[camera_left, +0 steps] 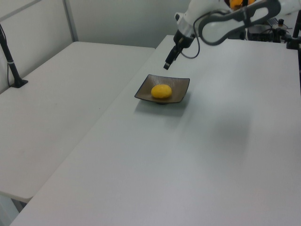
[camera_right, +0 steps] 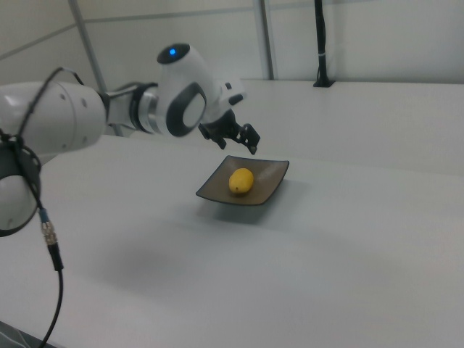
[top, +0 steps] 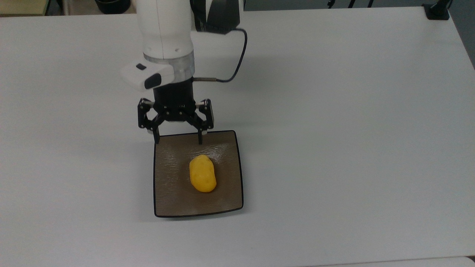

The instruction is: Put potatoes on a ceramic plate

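A yellow oval potato [top: 202,174] lies in the middle of the square brown ceramic plate [top: 225,148] with a thin black rim. The same potato [camera_left: 161,91] rests on the plate [camera_left: 181,83] in the left view, and the potato [camera_right: 241,180] and plate [camera_right: 272,172] also appear in the right view. My gripper [top: 178,141] hangs open and empty in the air above the plate's far edge, clear of the potato. In the left view the gripper [camera_left: 167,64] is well above the plate; in the right view the gripper [camera_right: 250,147] sits above the plate's left back corner.
The plate sits on a wide white table [top: 352,129]. A black post base [top: 437,11] stands at the top view's far right corner. A second white table [camera_left: 51,99] with a black post [camera_left: 11,66] lies to the left view's left.
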Motion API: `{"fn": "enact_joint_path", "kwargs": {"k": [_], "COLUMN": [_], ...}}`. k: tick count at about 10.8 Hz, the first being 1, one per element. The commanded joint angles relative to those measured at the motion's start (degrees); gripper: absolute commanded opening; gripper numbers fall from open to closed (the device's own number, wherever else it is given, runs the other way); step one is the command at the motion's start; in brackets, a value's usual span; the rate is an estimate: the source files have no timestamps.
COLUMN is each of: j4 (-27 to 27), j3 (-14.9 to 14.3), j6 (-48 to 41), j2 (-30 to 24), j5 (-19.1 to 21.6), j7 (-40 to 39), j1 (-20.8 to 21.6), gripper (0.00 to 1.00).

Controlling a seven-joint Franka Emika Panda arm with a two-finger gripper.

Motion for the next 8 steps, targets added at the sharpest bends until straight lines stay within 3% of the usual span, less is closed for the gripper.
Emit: {"fn": "enact_joint_path", "kwargs": {"k": [1, 3, 5, 8], "j4": [-1.96, -1.87, -1.44, -1.34], "j3": [-0.51, -0.85, -1.21, -1.21], "j6": [-18.25, -28.81, -36.64, -49.13], "j2": [-11.28, -16.82, -21.22, -25.97], "j5": [0.10, 0.10, 0.01, 0.10], "j7": [0.84, 2.06, 8.28, 9.10], "j1": [0.18, -0.09, 0.26, 1.66], "gripper": [1.00, 1.00, 1.00, 1.00]}}
